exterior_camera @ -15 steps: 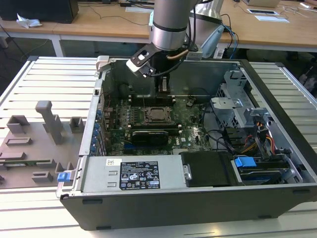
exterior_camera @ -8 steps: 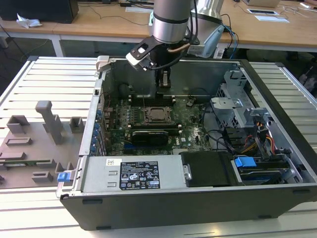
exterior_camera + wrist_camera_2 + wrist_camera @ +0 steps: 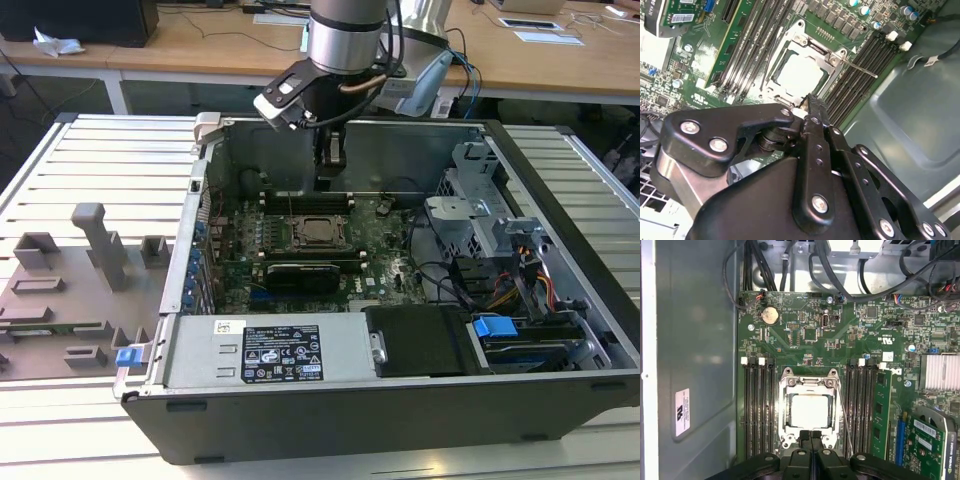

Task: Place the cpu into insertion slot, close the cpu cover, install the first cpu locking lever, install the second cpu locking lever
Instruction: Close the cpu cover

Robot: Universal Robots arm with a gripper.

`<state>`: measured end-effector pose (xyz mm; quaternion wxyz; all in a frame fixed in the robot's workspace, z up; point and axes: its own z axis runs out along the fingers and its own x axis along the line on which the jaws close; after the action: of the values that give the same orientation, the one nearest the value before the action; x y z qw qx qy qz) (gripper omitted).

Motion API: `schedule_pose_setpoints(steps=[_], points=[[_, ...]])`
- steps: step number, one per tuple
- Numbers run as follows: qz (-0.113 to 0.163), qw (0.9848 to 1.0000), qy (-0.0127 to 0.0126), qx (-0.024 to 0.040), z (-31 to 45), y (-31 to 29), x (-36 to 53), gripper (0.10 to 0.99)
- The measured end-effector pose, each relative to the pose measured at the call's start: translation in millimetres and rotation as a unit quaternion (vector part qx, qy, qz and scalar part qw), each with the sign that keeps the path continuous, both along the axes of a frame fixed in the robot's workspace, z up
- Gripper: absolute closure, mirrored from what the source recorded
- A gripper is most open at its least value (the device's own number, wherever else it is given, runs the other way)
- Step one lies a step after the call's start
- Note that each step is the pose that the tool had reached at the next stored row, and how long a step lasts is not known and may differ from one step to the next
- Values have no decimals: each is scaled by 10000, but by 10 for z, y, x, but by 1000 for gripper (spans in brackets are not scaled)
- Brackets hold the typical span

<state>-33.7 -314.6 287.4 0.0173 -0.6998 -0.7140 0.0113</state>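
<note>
Where the slatted worktop [image 3: 110, 150] carries the open computer case [image 3: 400, 400], we find the insertion slot [image 3: 785, 442] inside, with the arm [image 3: 345, 35] hanging above it. Around the slot spreads the green motherboard [image 3: 805, 347], and black memory slots [image 3: 757, 410] flank it on both sides. The cpu cover [image 3: 808, 388] lies flat on the slot. The cpu [image 3: 810, 411] sits in the slot, its silvery top showing through the cover's window. A thin locking lever [image 3: 844, 420] slants along one side of the slot. The fingers [image 3: 804, 436] are pressed together, empty, over the slot's edge.
</note>
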Motion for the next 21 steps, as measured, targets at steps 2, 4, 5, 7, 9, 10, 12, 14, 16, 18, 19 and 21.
schedule_pose_setpoints(steps=[2, 4, 5, 7, 9, 10, 12, 14, 16, 18, 19, 21], points=[[0, 10000, 0, 0, 30, 0, 0, 980], [0, 10000, 0, 0, 63, 0, 0, 980], [0, 10000, 0, 0, 74, 0, 0, 980], [0, 10000, 0, 0, 111, 0, 0, 980], [0, 10000, 0, 0, 147, 0, 0, 980], [0, 10000, 0, 0, 164, 0, 0, 980], [0, 10000, 0, 0, 204, 0, 0, 980], [0, 10000, 0, 0, 247, 0, 0, 980], [0, 10000, 0, 0, 274, 0, 0, 980], [0, 10000, 0, 0, 316, 0, 0, 980], [0, 10000, 0, 0, 331, 0, 0, 980], [0, 10000, 0, 1, 364, 0, 0, 980]])
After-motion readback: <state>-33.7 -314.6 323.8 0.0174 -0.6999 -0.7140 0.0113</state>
